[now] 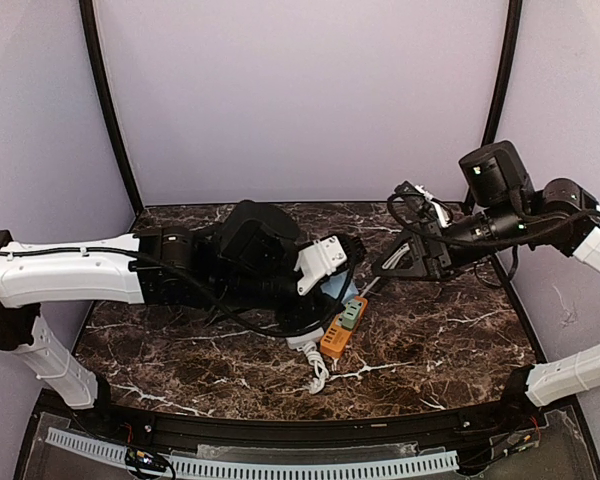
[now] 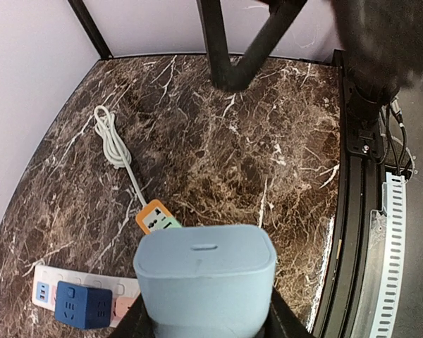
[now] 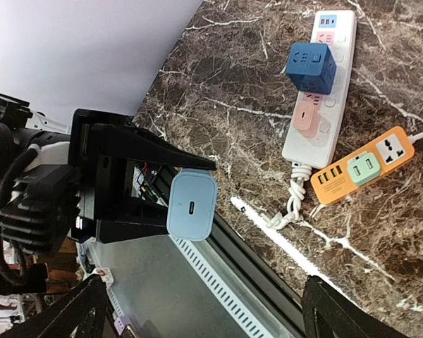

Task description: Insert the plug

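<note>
One plug (image 2: 204,271) in play here, a pale blue charger brick with rounded corners and a small slot port on the face I can see. It's up in the air above the marble table (image 2: 218,155), pinched across its two flat sides by the left gripper (image 3: 192,198), jaws narrowed down onto the body. The right gripper (image 1: 395,262) sits just across from it with its jaws spread wide and nothing in them, pointed at the port face.

My guess is it handles easy: hard plastic shell, light, stiff, not fragile. That smooth finish looks slippery though, and the rounded edges won't help, so I'd clamp square on the flat sides, mid-body, not near the corners. I can't see the prongs in any view, so no clue which way they face. They may be toward the left palm, in which case a regrip or handover seems likely.

Down below are a white power strip (image 3: 317,120) carrying a blue cube (image 3: 311,67) and a pink adapter (image 3: 307,116), plus an orange strip (image 3: 338,176) just beside it with a green adapter (image 3: 363,169). Can't tell which socket is the target.
</note>
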You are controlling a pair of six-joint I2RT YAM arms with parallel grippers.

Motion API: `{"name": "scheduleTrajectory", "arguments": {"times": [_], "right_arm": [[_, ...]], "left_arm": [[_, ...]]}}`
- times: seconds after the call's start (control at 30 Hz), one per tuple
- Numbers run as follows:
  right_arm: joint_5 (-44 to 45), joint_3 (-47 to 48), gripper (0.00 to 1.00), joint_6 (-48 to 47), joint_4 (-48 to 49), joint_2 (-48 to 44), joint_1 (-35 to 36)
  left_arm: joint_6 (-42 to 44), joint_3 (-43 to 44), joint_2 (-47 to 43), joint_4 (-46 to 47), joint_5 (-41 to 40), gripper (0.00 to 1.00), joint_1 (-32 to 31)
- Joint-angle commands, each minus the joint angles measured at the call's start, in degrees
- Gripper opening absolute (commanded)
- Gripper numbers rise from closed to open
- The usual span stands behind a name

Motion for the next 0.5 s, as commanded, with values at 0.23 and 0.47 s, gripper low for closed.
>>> {"name": "scheduleTrajectory", "arguments": {"times": [0.23,0.47], "right_arm": [[-5.06,-0.85,0.87,11.42,0.86,2.25,-0.84],[-4.61,-2.33,0.75,14.33,1.61,3.86,-0.88]], "left_arm": [[7.68,4.94,2.12,1.27,3.87,0.01,-0.18],[8.69,6.29,3.68,0.84,6.46,0.01,0.21]]}}
